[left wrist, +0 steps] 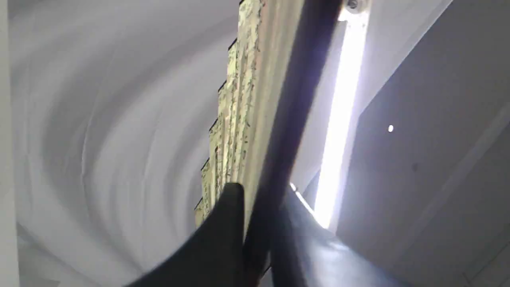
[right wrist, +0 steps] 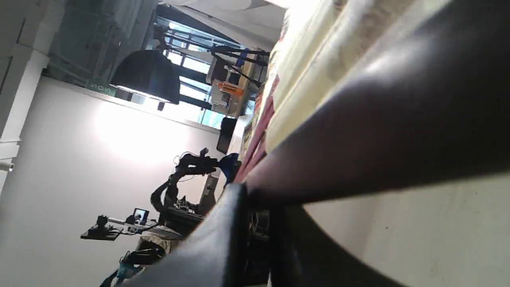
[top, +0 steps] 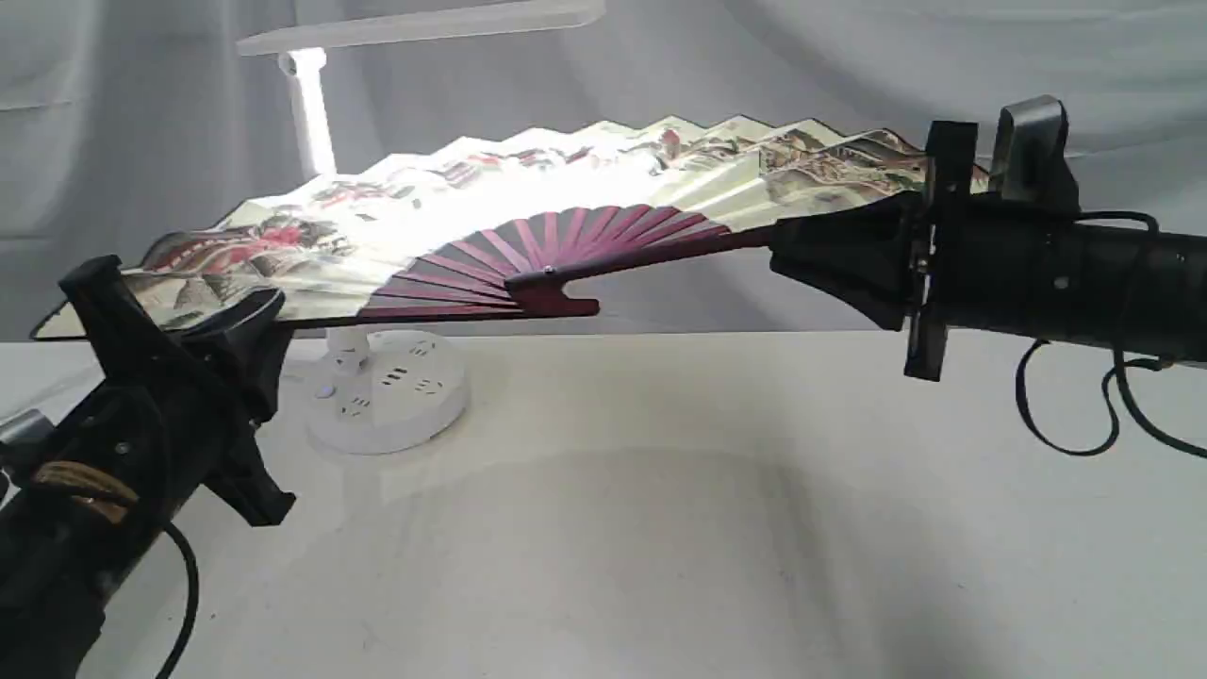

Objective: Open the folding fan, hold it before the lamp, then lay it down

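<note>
Pleated cream paper fan [top: 566, 189] w/ maroon ribs is hanging spread open before the white desk lamp [top: 387, 401]. Left gripper [left wrist: 259, 192] & right gripper [top: 785, 247] are each pinching an outer rib btwn fingers.

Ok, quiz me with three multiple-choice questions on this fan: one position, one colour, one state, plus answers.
1. Where is the folding fan? A. flat on the table B. in the air before the lamp C. under the lamp's base
2. What colour are its ribs? A. white B. green C. maroon
3. The fan is A. spread open B. folded shut C. torn in two

1 B: the left gripper and right gripper hold it clear of the table.
2 C: they show maroon below the paper.
3 A: it spans a wide arc.
</note>
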Controlling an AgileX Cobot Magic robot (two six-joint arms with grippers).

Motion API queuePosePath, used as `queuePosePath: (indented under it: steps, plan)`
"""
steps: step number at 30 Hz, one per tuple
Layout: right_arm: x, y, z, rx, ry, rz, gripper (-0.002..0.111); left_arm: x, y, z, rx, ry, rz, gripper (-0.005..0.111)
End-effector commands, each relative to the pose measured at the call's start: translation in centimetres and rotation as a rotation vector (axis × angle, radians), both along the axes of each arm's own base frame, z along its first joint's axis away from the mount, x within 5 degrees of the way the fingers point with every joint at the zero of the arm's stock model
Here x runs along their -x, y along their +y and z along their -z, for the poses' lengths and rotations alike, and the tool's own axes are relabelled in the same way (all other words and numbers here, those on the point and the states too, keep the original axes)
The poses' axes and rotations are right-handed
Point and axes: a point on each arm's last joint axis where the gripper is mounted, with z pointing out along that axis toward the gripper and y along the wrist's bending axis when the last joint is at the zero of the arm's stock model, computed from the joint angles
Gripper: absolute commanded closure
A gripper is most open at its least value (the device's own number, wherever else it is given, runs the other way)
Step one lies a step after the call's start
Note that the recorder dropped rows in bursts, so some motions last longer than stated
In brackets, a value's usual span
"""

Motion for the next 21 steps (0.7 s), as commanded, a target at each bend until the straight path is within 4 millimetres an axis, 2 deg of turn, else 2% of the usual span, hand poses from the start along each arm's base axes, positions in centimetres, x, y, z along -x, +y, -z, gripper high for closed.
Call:
queuePosePath:
  steps: [1,4,9,21]
  plan:
    - [0.2,-0.9,-1.1,0.053,-0.03,0.064,0.108,0.2,2.0,-2.7,0.139,-0.112,-0.135,0.107]
    - [0.7,-0.8,-2.4,0.056,-0.06,0.065,0.108,0.4,2.2,-3.8,0.106,-0.151,-0.148,0.107]
    - [1.2,-0.7,-3.5,0.048,-0.071,0.067,0.108,0.5,2.2,-4.0,0.109,-0.157,-0.147,0.107]
    - [1.3,-0.6,-3.8,0.046,-0.073,0.068,0.108,0.5,2.2,-4.0,0.119,-0.156,-0.146,0.107]
